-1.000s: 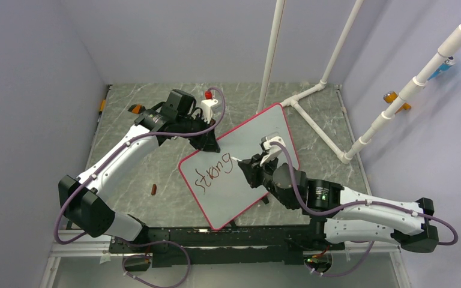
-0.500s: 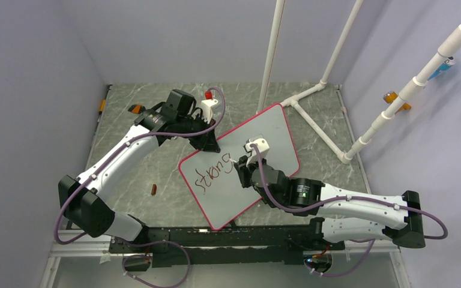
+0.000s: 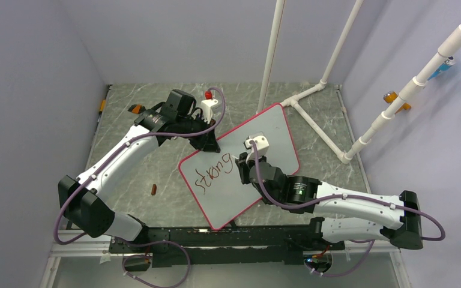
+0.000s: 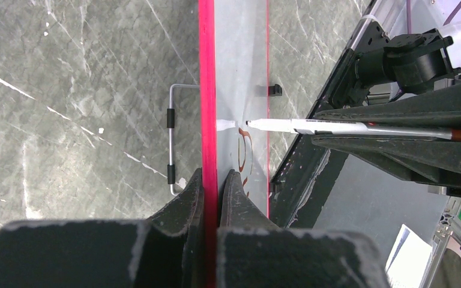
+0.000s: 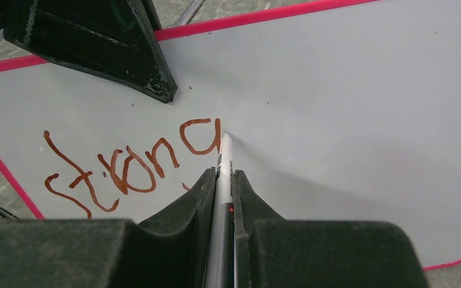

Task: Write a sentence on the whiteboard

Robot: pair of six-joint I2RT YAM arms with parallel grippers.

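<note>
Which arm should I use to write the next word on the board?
Right. The right gripper is shut on the marker, its tip at the whiteboard just past the word "strong". The left gripper is clamped on the whiteboard's rim and holds no pen.

Soft, even light fills the scene. My near fingers (image 5: 96, 252) blur dark, and the whiteboard (image 5: 366, 90) carries a faint shadow beside my pen (image 5: 223, 162).

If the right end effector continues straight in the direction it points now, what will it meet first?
The whiteboard, most likely: the marker held in the right end effector aims its tip at the white surface beside the last written letter, touching or nearly so.
</note>
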